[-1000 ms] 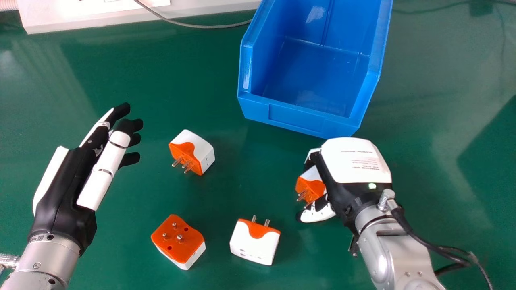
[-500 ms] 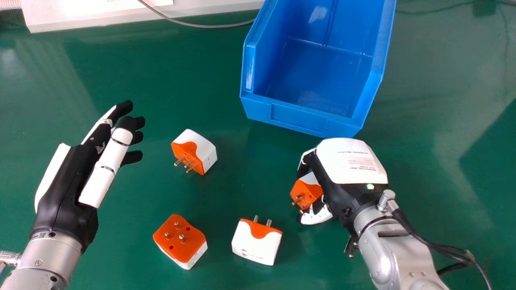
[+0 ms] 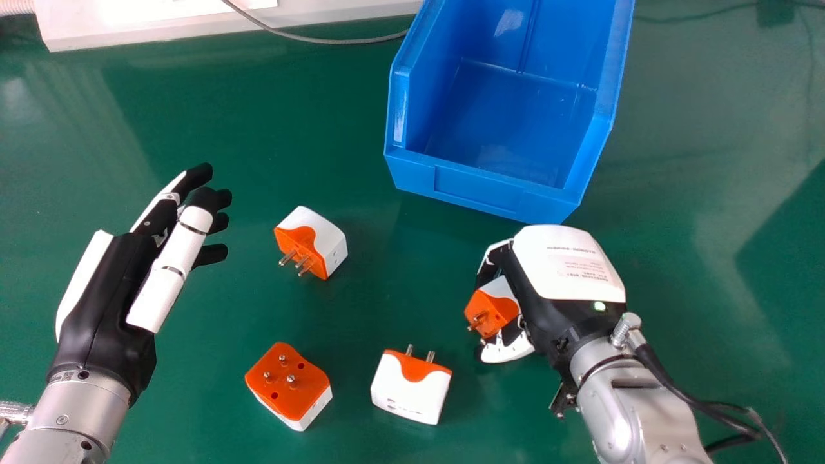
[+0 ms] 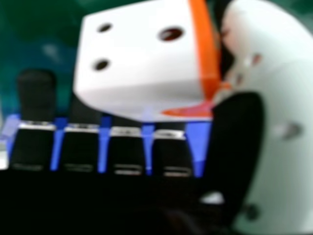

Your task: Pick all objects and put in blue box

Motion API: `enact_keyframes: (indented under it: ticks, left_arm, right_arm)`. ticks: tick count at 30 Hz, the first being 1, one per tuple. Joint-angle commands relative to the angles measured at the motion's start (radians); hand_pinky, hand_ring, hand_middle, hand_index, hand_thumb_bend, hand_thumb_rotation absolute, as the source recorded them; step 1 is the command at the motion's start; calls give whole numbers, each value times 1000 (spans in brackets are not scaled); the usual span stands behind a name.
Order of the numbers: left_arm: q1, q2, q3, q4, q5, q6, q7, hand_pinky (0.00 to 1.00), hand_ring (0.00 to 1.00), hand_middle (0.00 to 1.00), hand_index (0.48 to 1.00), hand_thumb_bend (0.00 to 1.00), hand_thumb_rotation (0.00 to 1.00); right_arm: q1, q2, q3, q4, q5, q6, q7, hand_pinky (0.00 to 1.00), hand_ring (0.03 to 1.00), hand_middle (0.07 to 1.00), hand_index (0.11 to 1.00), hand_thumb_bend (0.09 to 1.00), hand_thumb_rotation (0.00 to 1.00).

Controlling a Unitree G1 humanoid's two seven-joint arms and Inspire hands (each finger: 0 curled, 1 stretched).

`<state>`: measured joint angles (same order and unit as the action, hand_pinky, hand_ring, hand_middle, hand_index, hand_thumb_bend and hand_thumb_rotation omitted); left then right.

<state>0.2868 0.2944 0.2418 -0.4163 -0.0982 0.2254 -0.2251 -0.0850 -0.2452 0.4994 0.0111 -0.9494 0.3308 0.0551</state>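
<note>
While your right hand clamps a boxy orange-and-white plug, the blue plastic box sits just beyond; left hand well left, fingers straight.

Green table: blue box; prongs-up plug, second plug beside, third plug nearer box; grey cable, white casing.

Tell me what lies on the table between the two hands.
In the head view, a plug adapter lies between the left hand and the right hand; a second adapter and a third lie nearer the robot.
</note>
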Motion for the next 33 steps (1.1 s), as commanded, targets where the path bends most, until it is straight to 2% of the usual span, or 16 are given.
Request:
enact_keyframes:
  ticks: [1, 7, 11, 18, 26, 33]
  left_arm:
    - [-5, 11, 5, -31, 4, -3, 1, 812, 871, 880, 918, 489, 880]
    - [-3, 11, 8, -29, 2, -5, -2, 810, 870, 879, 918, 487, 880]
    - [5, 9, 7, -44, 3, 4, 0, 810, 870, 879, 918, 486, 880]
    - [7, 9, 10, -47, -1, 8, -2, 800, 867, 878, 917, 485, 878]
    - [0, 6, 9, -45, -3, 13, -1, 794, 865, 876, 917, 485, 876]
    - [-11, 3, 6, -28, -3, 6, -1, 791, 864, 876, 917, 485, 875]
  right_arm:
    - [51, 4, -6, -35, 42, -15, 20, 332, 447, 528, 494, 496, 3]
    - [106, 10, -31, -168, 72, 17, 62, 330, 447, 530, 496, 494, 1]
    - [147, 13, -43, -268, 81, 23, 76, 330, 446, 532, 495, 493, 1]
    - [178, 20, -41, -406, 59, 30, 106, 322, 437, 534, 518, 490, 0]
    - [133, 31, -53, -500, 28, 18, 131, 318, 435, 532, 530, 489, 0]
    - [30, 18, -89, -488, 52, -44, 131, 314, 429, 526, 542, 488, 0]
